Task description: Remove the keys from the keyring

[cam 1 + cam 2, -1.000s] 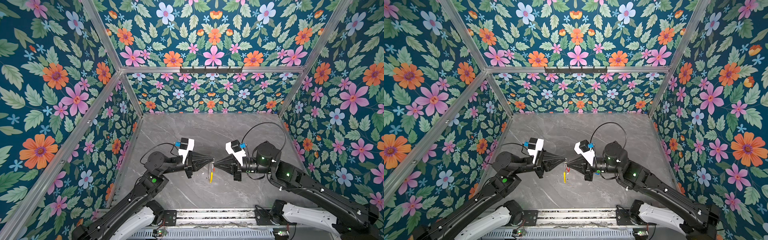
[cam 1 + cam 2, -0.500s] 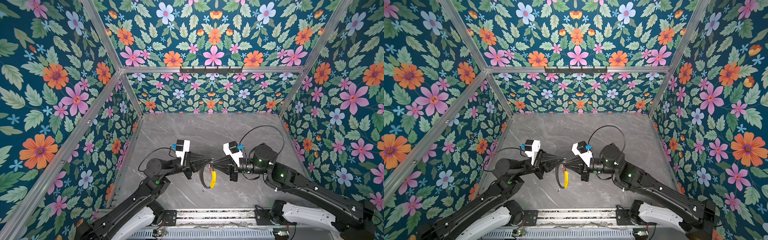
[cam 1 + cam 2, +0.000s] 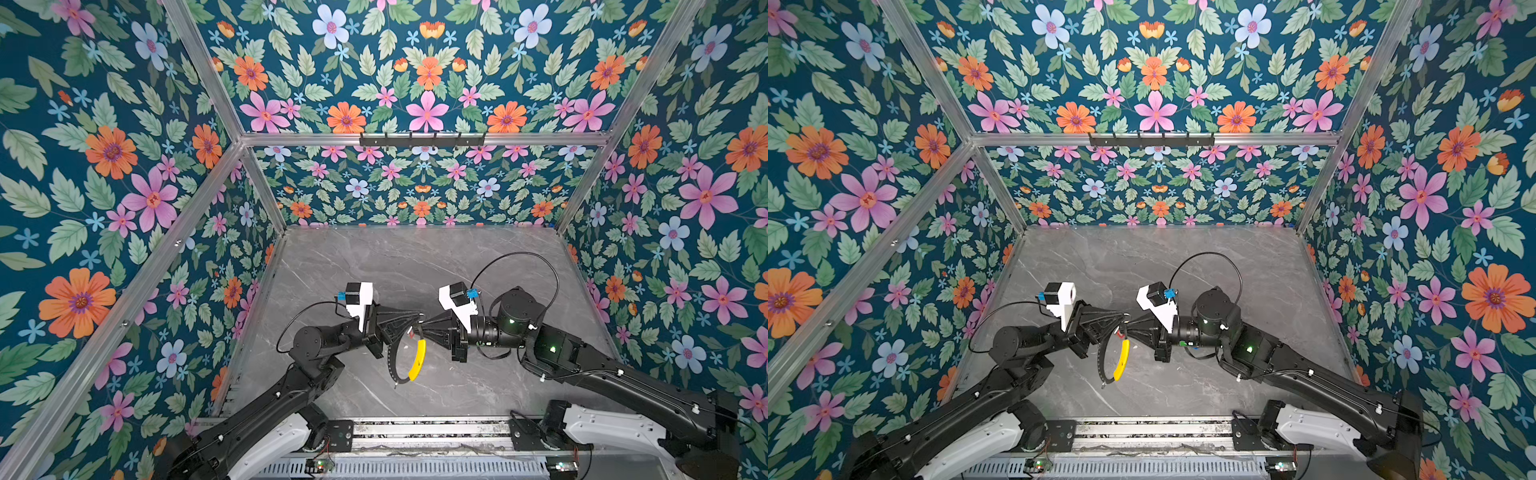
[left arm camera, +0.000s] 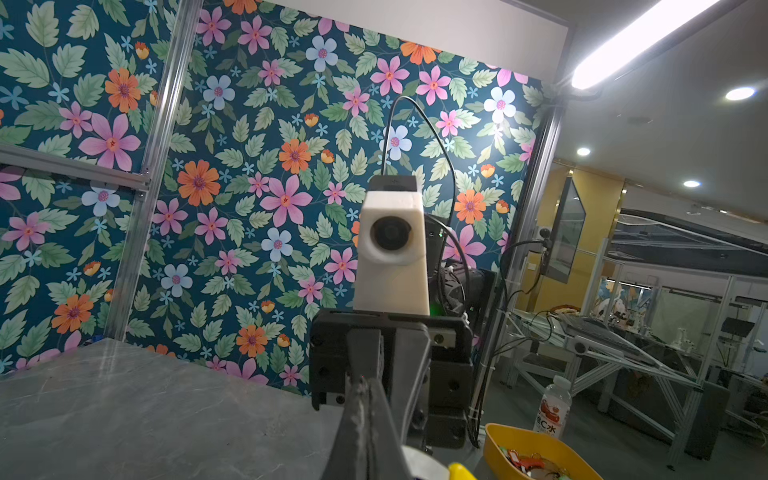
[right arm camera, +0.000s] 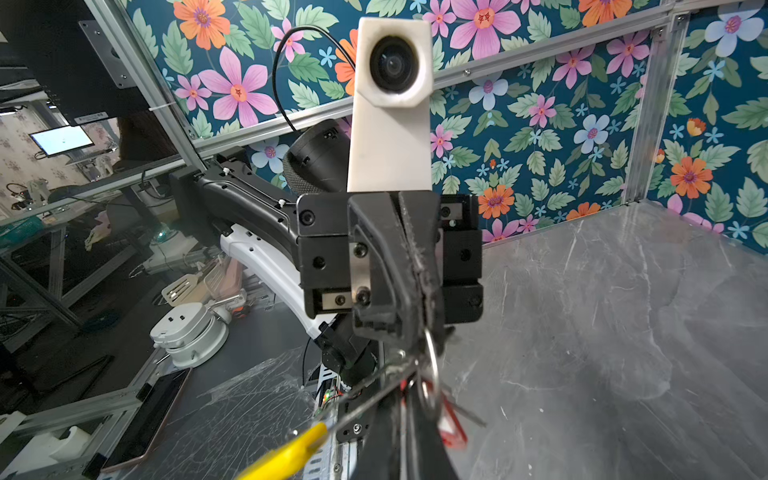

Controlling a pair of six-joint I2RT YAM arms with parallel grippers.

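Grey table (image 3: 415, 266) carries nothing but the rig's work. Left arm (image 3: 309, 365) comes in from 7 o'clock and right arm (image 3: 582, 359) from 4 o'clock. They meet nose to nose approx mid-table, a bit toward 6.

Left gripper (image 3: 417, 318) and right gripper (image 3: 422, 326) both have claws fully closed, tips almost touching. That's prob. so each pinches a diff. part of the same bunch and can pull against the other.

Keyring (image 3: 390, 361) hangs from the tips toward 6 o'clock, turned so the hoop reads as an oval, seemingly clear of the table. Its yellow arc (image 3: 418, 358) is on the 3 o'clock side.

In the right wrist view the left claw nips a small split ring (image 5: 431, 370), and the keyring's thin wire seems threaded thru it. Held there, the big hoop dangles free. What the right claw nips is hidden by its own fingers, so I can't tell.

Red tag (image 5: 451, 428) dangles just beside the split ring, so that key is prob. not yet off. No other key made out.
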